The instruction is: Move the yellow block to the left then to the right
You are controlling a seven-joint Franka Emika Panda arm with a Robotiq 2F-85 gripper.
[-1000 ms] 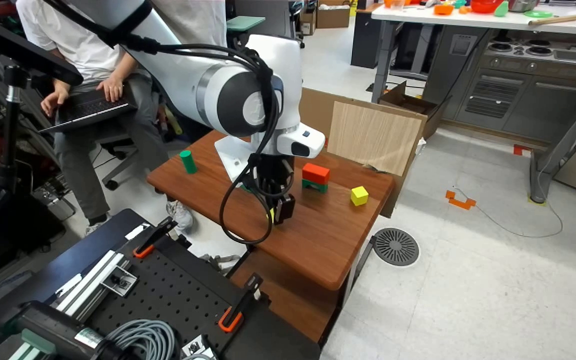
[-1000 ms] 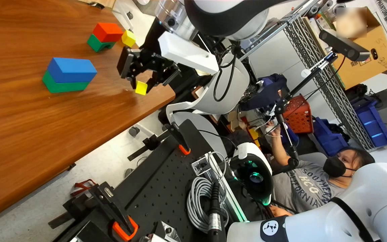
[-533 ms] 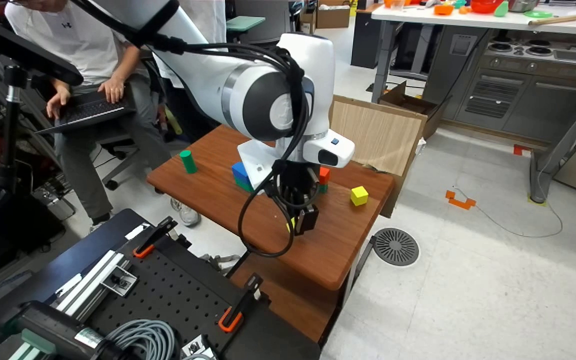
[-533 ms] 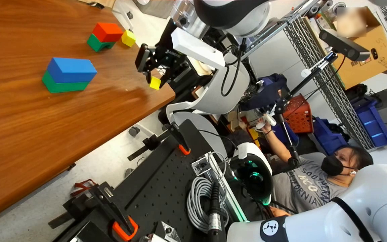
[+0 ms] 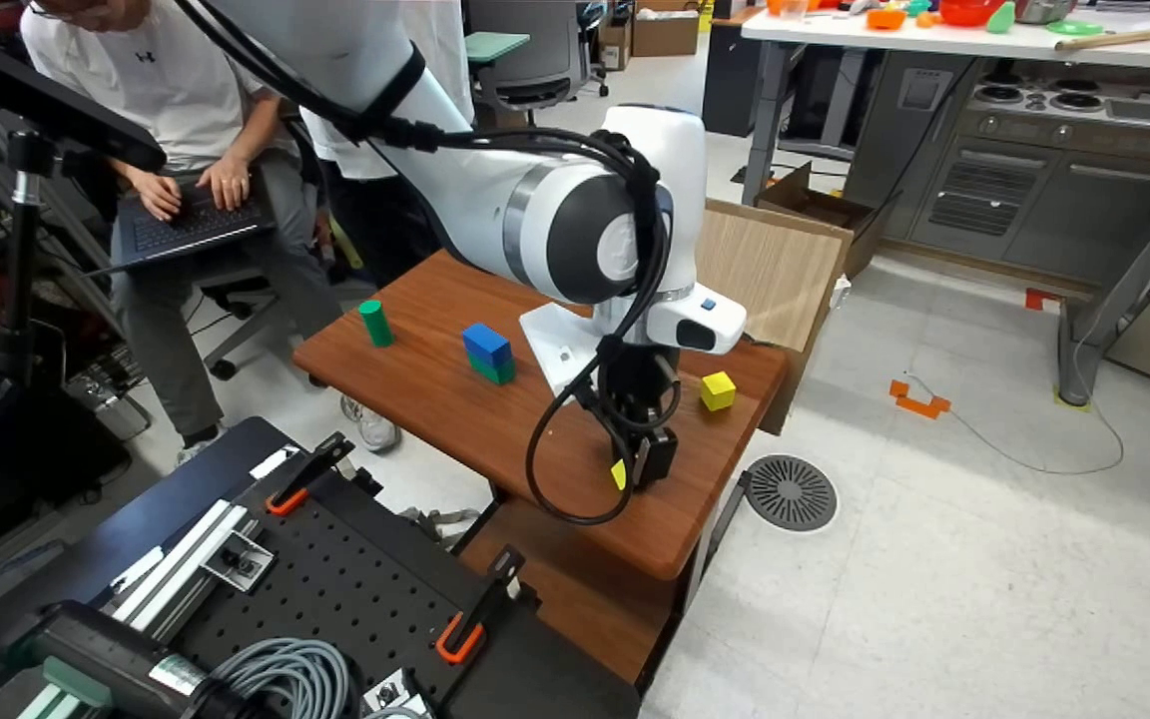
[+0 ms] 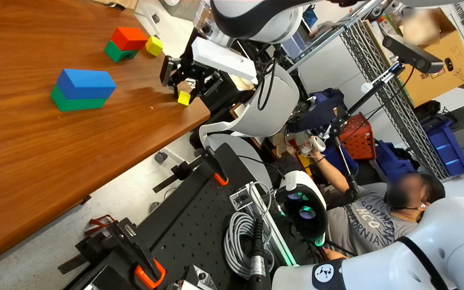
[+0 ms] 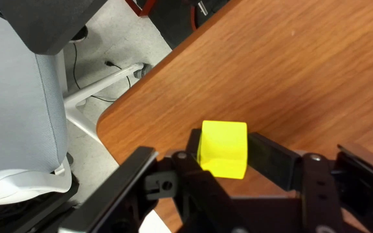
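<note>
The yellow block (image 7: 223,150) is a small bright yellow cube between the fingertips of my gripper (image 7: 224,142), which is shut on it. It also shows at the gripper in both exterior views (image 5: 619,474) (image 6: 183,98). The gripper holds it low over the brown table, near a corner; whether it touches the table I cannot tell. Part of its near side is hidden by a finger in the wrist view. Another yellow block (image 5: 718,390) sits on the table; it also shows beside the red block in an exterior view (image 6: 154,46).
A blue block (image 6: 85,83) lies on a green one. A red block (image 6: 129,39) lies on a green arch (image 6: 118,52). A green cylinder (image 5: 375,323) stands at the table's far end. The table edge (image 7: 134,87) and a grey chair (image 7: 18,106) are close by.
My gripper has carried the yellow block towards the table's corner, right and down in an exterior view. The arm there now hides the red block and uncovers the blue one.
</note>
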